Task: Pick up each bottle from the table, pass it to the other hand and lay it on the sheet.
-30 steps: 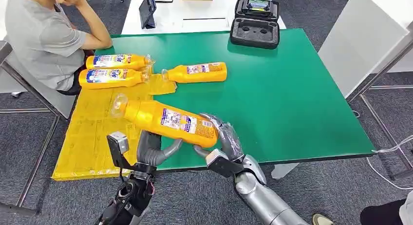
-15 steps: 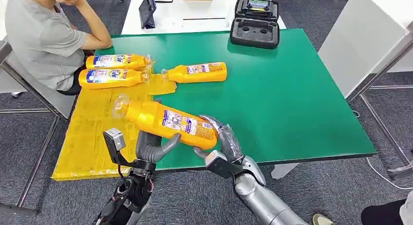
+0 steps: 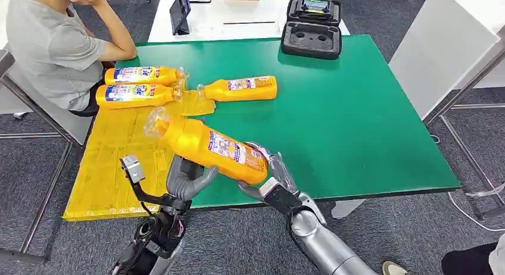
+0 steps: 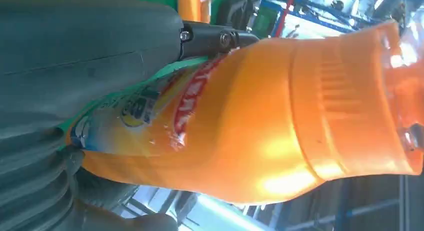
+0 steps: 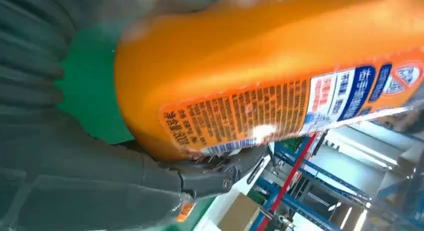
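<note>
Head view: a glossy orange plastic bottle (image 3: 208, 145) with a clear cap and a printed label hangs in the air at the near edge of the green table (image 3: 357, 120). Its long axis slants, the cap end raised and pointing out over the yellow sheet (image 3: 113, 162), the base end lower and toward the right arm. The right hand (image 3: 275, 180) wraps the base end, fingers curled around it. The left hand (image 3: 186, 178) sits under the bottle's middle with its thumb against the underside. Its fingers are open, not closed on the bottle. The left hand is the nearer one to the sheet, but only the right hand is holding the bottle. Three more orange bottles lie on their sides at the far end of the sheet, the third (image 3: 241, 88) mostly on bare table just beside it. A seated person in a grey shirt (image 3: 50, 46) is next to the sheet's far corner.

Left wrist view: the bottle's shoulder and label are close, with the grey thumb and ribbed cover pressed along one side. The fingers on the far side are hidden.

Right wrist view: the base end and its small-print label lie in the palm, the thumb clamped along the bottle's edge. The cap end is cut off.
</note>
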